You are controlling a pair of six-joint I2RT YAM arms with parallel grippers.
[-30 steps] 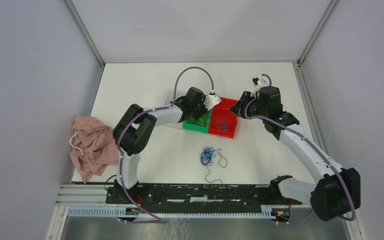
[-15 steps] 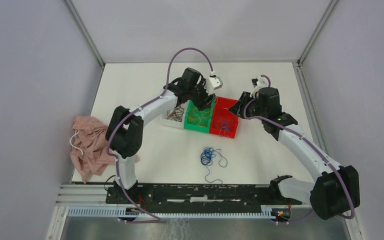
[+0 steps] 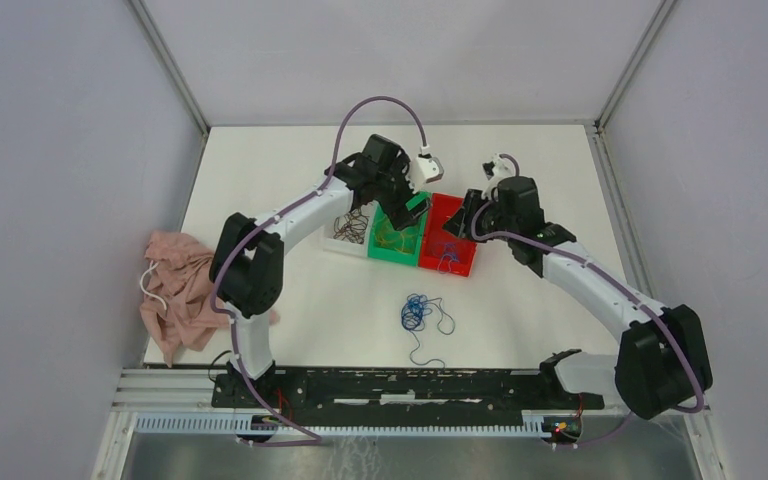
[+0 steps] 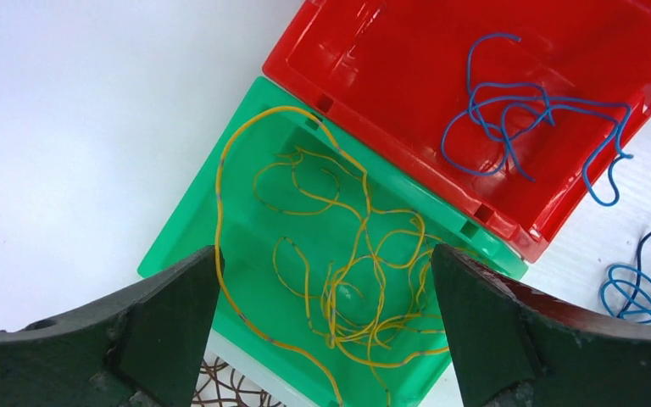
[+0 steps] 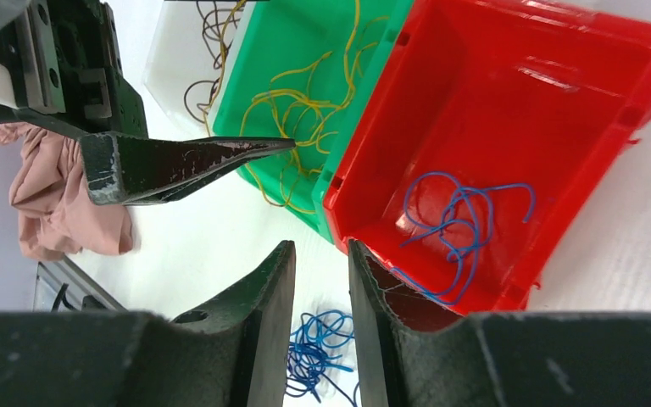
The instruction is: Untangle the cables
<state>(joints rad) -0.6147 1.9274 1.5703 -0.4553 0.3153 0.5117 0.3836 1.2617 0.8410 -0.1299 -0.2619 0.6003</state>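
Where the overhead camera looks down on the white table (image 3: 290, 300), the cables (image 3: 416, 312) lie as hair-thin, curly wires in four places. Brown strands (image 3: 348, 228) fill a pale bin (image 3: 332, 238), yellow strands (image 3: 395, 235) a green bin (image 3: 390, 257), and blue strands (image 3: 447, 245) a red bin (image 3: 457, 268). A loose blue tangle (image 3: 412, 318) sits on the bare table nearer the arm bases, its one long tail trailing toward the near edge. The three glossy plastic bins touch in a row, and a crumpled pink cloth (image 3: 182, 285) lies at the table's left edge. The left gripper (image 3: 410, 207) hangs over the green bin, the right gripper (image 3: 457, 222) over the red one. From the left wrist, the matte black fingers (image 4: 169, 322) stand wide apart with a loop of yellow strand between them, against the left finger, and the yellow strands below run mostly along the bin's length in loose loops. From the right wrist, the fingers (image 5: 263, 322) stand a narrow gap apart, holding nothing. The gap shows only white table and the blue tangle beyond, while the blue strands coil in the red bin.
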